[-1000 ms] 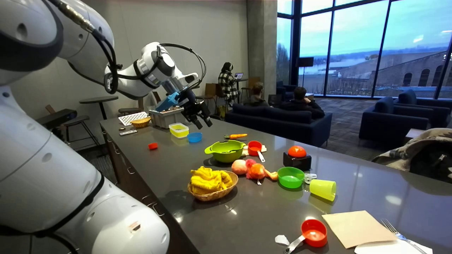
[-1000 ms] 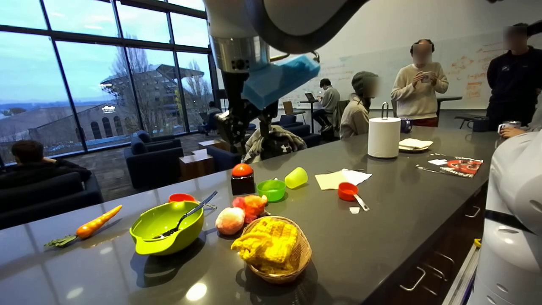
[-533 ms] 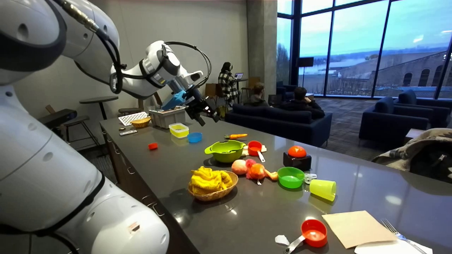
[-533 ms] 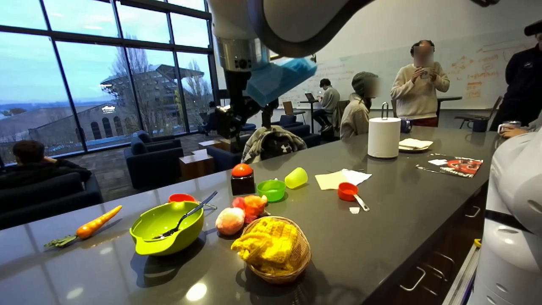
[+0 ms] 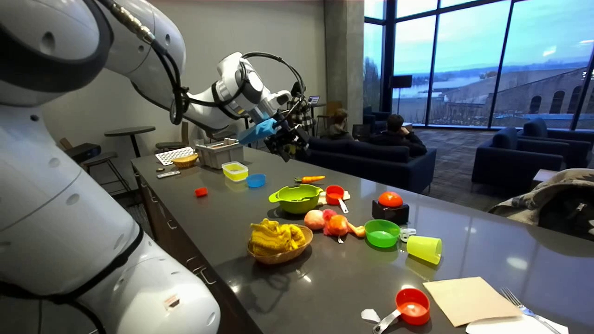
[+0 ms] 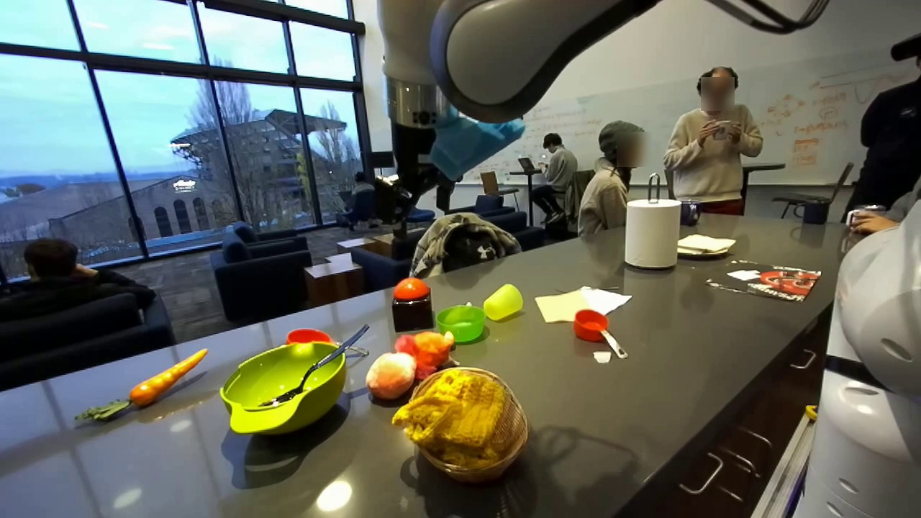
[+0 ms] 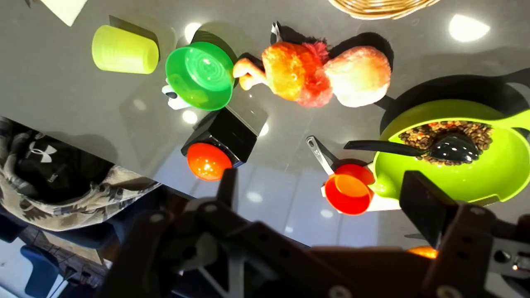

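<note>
My gripper [image 7: 323,188] is open and empty, its black fingers wide apart in the wrist view. It hangs high over the counter's far side, touching nothing, in both exterior views [image 5: 294,149] [image 6: 421,205]. Between its fingers in the wrist view lies a red measuring cup [image 7: 350,196]. Beside it is a lime-green bowl [image 7: 468,182] holding brown beans and a black spoon [image 7: 385,147]. A black box with an orange-red dome [image 7: 209,161] is by the left finger. A green cup [image 7: 203,76], an orange-pink plush toy [image 7: 287,70] and a fuzzy peach [image 7: 360,76] lie further off.
A wicker basket with yellow cloth [image 5: 277,239] stands near the counter's front edge. A carrot [image 5: 310,179], a yellow-green cup [image 5: 424,249], another red measuring cup [image 5: 412,306] and a grey bin [image 5: 220,155] are on the counter. A white paper roll [image 6: 652,234] stands further along.
My arm has swung to the right and slightly up in an exterior view, with the gripper still open. The arm's shadow now falls beside the basket. The objects on the counter have not moved.
</note>
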### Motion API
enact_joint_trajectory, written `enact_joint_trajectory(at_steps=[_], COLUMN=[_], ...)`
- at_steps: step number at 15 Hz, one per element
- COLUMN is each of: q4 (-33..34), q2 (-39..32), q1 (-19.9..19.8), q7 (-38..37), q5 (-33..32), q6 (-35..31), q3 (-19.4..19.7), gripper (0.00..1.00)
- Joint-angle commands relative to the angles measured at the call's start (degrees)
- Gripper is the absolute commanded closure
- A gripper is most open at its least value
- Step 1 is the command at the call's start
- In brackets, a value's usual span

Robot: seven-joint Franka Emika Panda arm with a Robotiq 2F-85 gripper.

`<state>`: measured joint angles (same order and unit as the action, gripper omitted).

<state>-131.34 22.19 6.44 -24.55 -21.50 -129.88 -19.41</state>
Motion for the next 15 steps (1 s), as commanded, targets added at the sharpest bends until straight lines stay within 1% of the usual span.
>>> enact_joint_trajectory(at_steps=[1,3,6,9,13,15], q4=[1.4,2.3,3.9,5.8,9.7,11.3], q2=[-3.8,-6.3,-10.3,-14.8,-21.3,-24.1], q1=[-0.6,-1.2,-2.4,-2.9,-3.0,-2.5], q7=[4.9,6.9,7.4,7.1,6.7,6.9], q5=[-0.4,-1.1,-4.5,-8.9,-15.2,-16.9], q6=[-4.5,-5.8,-7.0,-9.7,-13.5,-15.0], q3=[2.0,2.6,2.8,3.6,6.3,8.2], gripper=[0.0,0.0,0.0,0.0,0.0,0.0])
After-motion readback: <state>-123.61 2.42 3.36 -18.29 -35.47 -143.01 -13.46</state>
